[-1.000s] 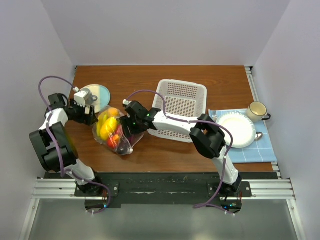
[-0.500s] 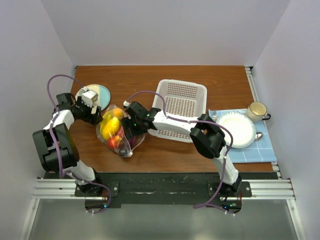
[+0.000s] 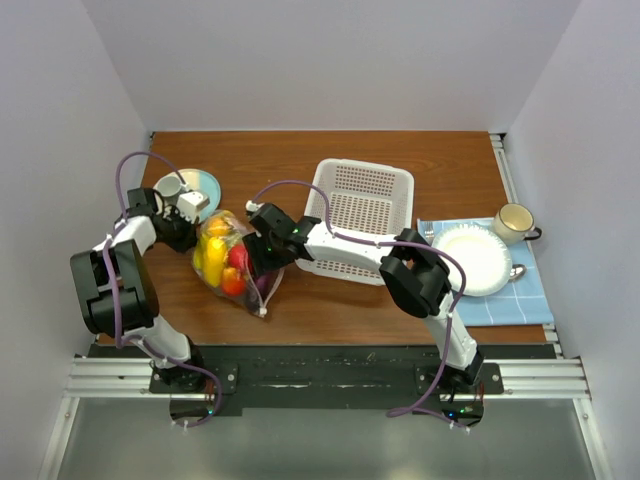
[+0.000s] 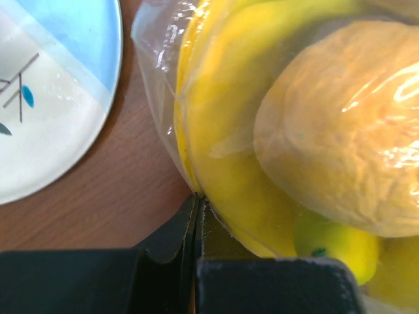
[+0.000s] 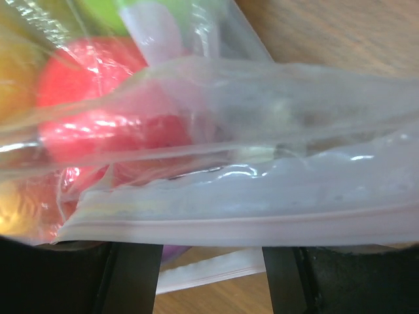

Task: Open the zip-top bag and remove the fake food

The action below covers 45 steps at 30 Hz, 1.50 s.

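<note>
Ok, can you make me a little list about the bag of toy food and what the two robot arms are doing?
bag: zip-top bag, lying on the table between the arms
food: fake food inside the bag, yellow and red pieces showing
left fingers: shut at the bag's edge; pinching plastic or not, cannot tell
right fingers: apart, zipper strip crossing the gap
nearby: white basket right of the bag, plate behind it
</note>
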### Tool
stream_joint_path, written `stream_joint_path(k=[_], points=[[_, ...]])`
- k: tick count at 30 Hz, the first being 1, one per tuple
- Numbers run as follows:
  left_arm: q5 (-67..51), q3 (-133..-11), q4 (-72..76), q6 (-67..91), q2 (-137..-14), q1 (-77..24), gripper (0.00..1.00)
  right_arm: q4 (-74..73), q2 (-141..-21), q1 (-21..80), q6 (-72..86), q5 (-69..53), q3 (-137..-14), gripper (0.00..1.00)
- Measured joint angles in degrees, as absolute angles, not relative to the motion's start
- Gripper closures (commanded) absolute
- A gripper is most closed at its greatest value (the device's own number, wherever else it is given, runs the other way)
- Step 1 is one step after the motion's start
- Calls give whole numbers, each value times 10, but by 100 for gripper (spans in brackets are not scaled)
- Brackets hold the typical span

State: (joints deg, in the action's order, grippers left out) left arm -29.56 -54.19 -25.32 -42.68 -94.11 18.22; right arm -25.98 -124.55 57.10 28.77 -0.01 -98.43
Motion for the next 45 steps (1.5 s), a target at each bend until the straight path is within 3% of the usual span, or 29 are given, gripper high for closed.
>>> stream_joint_path(k=[1, 3, 4, 6, 10, 15, 16, 23, 26, 27, 30, 45], points=[[-290, -542, -262, -427, -938, 182, 100, -261, -1246, 572, 285, 6, -984, 64], [-283, -542, -273, -429, -934, 184, 100, -261, -1246, 574, 281, 22, -984, 77], [-279, -542, -282, -432, -931, 186, 100, -261, -1246, 575, 279, 32, -984, 88], [-265, -542, -306, -437, -925, 193, 100, -260, -1246, 578, 276, 48, -983, 90], [-244, -547, -370, -449, -926, 215, 100, -243, -1235, 580, 271, 63, -960, 64], [-229, -580, -437, -460, -924, 236, 100, -270, -1238, 582, 261, 66, -962, 52], [-229, -584, -442, -461, -922, 237, 100, -279, -1244, 582, 258, 69, -970, 46], [-230, -587, -472, -463, -893, 236, 100, -315, -1274, 602, 241, 101, -993, 43], [-239, -588, -479, -464, -893, 236, 60, -326, -1276, 613, 234, 114, -996, 51], [-245, -590, -485, -463, -893, 236, 41, -328, -1276, 616, 233, 118, -996, 58], [-269, -603, -502, -458, -896, 236, 0, -332, -1276, 622, 229, 129, -996, 69], [-370, -633, -587, -488, -972, 235, 0, -357, -1273, 622, 220, 145, -997, 75]])
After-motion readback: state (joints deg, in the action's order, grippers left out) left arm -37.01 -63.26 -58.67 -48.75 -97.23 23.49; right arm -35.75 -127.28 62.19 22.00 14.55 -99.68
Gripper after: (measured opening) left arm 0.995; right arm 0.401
